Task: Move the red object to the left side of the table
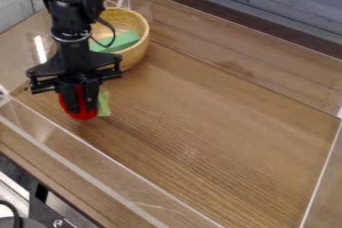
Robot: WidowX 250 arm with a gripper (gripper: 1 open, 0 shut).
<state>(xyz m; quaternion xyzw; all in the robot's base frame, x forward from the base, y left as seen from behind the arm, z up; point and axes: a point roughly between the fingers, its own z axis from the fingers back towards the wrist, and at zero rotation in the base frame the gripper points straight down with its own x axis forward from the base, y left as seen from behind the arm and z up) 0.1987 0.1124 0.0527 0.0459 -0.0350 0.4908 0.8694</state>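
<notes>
A single overhead-angled camera view shows a black robot arm reaching down over a brown wood-grain table [214, 112] that is bordered by low clear acrylic walls [80, 157]. The arm ends in a black gripper [82, 102] that points straight down at the tabletop, with a short black crossbar sticking out to either side just above its fingers.

Clamped between the two dark fingers is a small, rounded, glossy red toy fruit [84, 108]. A bit of light green, its leafy end, shows at the side of the fingers that faces the middle of the table. The gripper is clenched on this red fruit, which bulges out below the fingertips. The fruit sits very low, at or just above the wood; whether it touches the surface cannot be told from this angle.

Behind the gripper, near the far corner of the table, stands a tan wooden bowl [134, 42]. Inside the bowl lies a flat green block [124, 40], partly hidden by the arm passing in front of it. The bowl is near the gripper but apart from it.

The broad stretch of tabletop on the gripper's other side shows only wood grain and soft reflections.
</notes>
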